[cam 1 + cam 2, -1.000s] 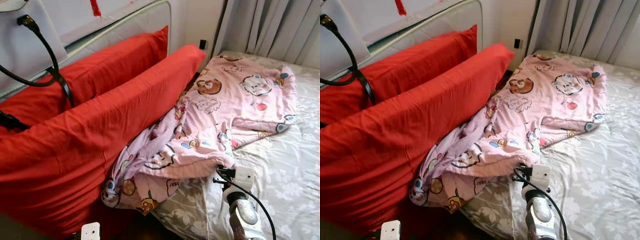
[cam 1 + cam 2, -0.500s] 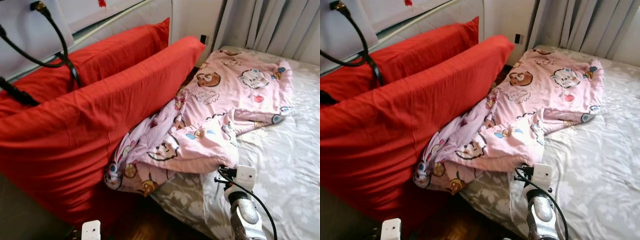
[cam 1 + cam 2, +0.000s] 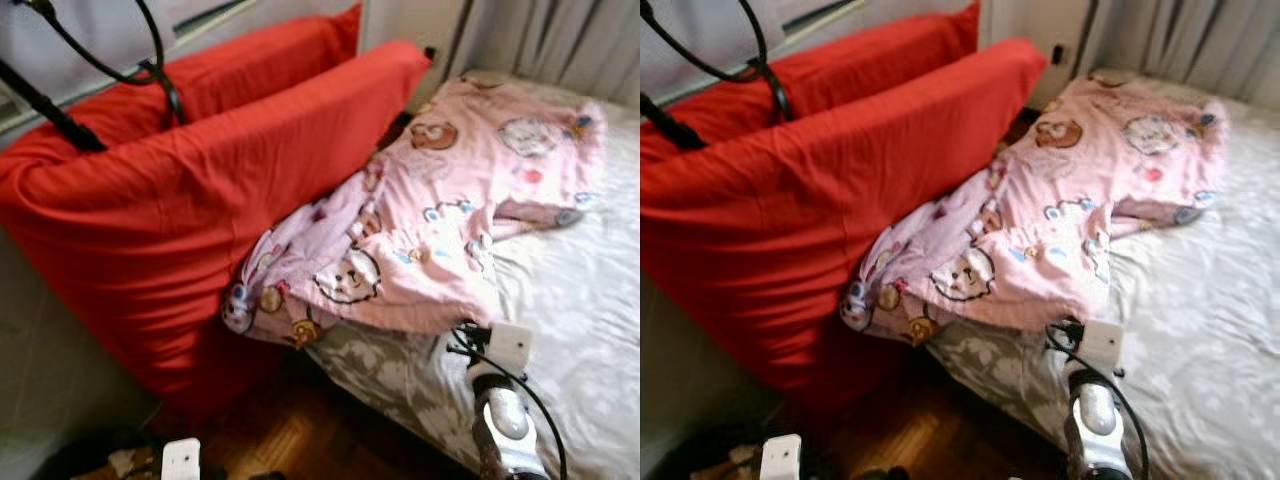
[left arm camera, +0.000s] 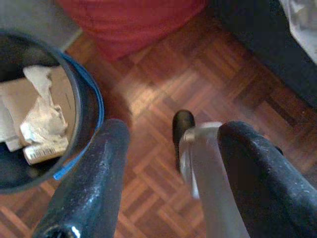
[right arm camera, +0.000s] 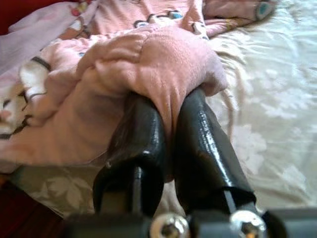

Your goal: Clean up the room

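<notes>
I have the right tool (image 5: 168,144) clamped on a fold of the pink blanket (image 3: 450,210), which lies crumpled across the bed's (image 3: 590,330) near-left corner against the folded red mattress (image 3: 200,190). The left tool (image 4: 168,163) hangs open above the floor beside a bin (image 4: 74,99). I judge tidying barely begun; spreading remains.

Pink cartoon-bear blanket (image 3: 450,200), folded red mattress (image 3: 200,200)

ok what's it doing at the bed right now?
The right gripper is pinched on a fold at the near edge of the pink cartoon blanket, which lies crumpled across the bed against the folded red mattress. The left gripper hangs open above the wood floor beside a bin of paper scraps.
</notes>
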You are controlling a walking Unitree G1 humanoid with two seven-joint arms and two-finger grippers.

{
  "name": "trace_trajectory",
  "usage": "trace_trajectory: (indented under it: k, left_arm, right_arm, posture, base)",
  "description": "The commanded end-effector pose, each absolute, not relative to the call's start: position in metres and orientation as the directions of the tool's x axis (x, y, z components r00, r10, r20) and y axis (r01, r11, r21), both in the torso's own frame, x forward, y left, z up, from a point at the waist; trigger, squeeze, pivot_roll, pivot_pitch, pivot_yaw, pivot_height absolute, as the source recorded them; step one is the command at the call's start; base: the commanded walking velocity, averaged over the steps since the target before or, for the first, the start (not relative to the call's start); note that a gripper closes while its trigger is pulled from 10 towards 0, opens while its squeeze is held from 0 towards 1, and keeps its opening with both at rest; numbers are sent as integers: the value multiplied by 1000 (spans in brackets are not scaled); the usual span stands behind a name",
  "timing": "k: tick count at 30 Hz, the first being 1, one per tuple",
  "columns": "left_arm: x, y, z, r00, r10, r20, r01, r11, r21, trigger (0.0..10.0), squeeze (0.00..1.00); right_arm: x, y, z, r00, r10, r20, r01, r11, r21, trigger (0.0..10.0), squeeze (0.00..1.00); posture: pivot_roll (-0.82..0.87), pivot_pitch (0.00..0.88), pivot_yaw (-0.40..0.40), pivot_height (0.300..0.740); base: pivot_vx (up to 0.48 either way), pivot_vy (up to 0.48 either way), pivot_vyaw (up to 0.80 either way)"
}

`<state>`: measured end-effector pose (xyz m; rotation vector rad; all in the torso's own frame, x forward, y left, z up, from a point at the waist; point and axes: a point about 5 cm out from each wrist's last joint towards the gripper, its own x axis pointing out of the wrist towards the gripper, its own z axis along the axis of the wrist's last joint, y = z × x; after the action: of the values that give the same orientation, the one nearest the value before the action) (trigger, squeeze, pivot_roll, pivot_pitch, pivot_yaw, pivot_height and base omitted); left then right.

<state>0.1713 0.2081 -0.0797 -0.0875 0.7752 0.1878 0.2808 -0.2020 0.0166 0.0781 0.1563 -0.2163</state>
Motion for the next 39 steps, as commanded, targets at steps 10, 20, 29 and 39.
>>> trace_trajectory:
  k: [10,20,29,39]
  left_arm:
    - [157,209,-86,661,138,-737,-209,978,-5,10000,0]
    - [157,209,-87,660,143,-738,-211,978,1,10000,0]
    - [158,209,-86,662,131,-738,-185,983,8,10000,0]
    - [158,208,-86,661,132,-739,-189,982,7,10000,0]
  right_arm:
    - [280,-217,24,950,-288,-117,293,956,28,10000,0]
    - [276,-204,16,960,-235,-151,245,968,50,10000,0]
    - [272,-212,11,941,-283,-183,291,957,15,10000,0]
    - [259,-219,-9,893,-313,-325,325,945,-16,10000,0]
  posture:
    - [-137,132,21,740]
    - [-136,134,21,740]
    - [-137,133,17,740]
    - [-136,131,15,740]
  base:
    - [-305,0,0]
    - [-151,0,0]
    - [0,0,0]
    - [0,0,0]
